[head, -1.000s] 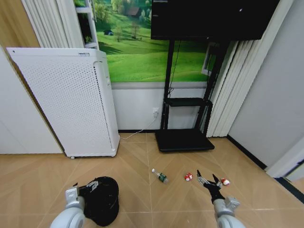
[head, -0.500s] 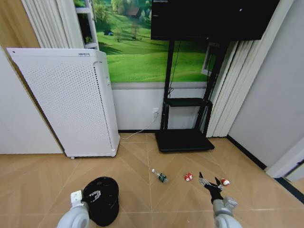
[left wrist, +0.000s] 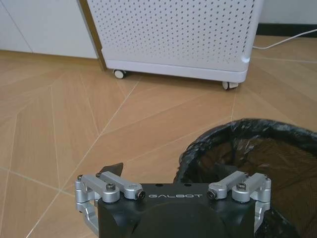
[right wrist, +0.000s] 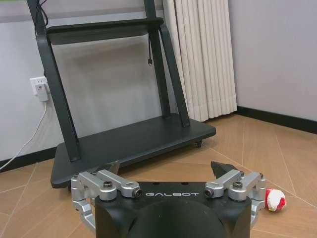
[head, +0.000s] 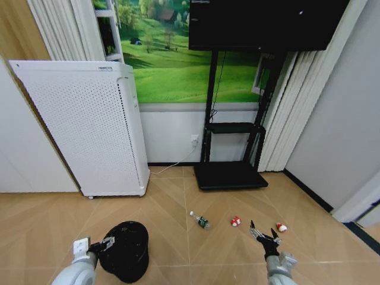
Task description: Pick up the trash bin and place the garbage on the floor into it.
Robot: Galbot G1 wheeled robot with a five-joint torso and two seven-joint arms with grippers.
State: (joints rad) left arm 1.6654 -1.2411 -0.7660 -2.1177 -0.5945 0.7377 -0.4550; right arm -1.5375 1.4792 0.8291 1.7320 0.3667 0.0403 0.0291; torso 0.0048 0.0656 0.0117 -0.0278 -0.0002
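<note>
The small black round trash bin (head: 127, 249) with a black bag inside stands on the wooden floor, in front of the big white box with many little holes (head: 83, 124). The left gripper (head: 102, 244) is just beside the bin's rim, wide open and holding nothing. A little clear plastic bottle with a green label (head: 200, 220) lies to the right of the bin. Farther right are two tiny red-and-white scraps (head: 236, 221) (head: 281, 227). The right gripper (head: 264, 234) hangs open and empty between the scraps.
</note>
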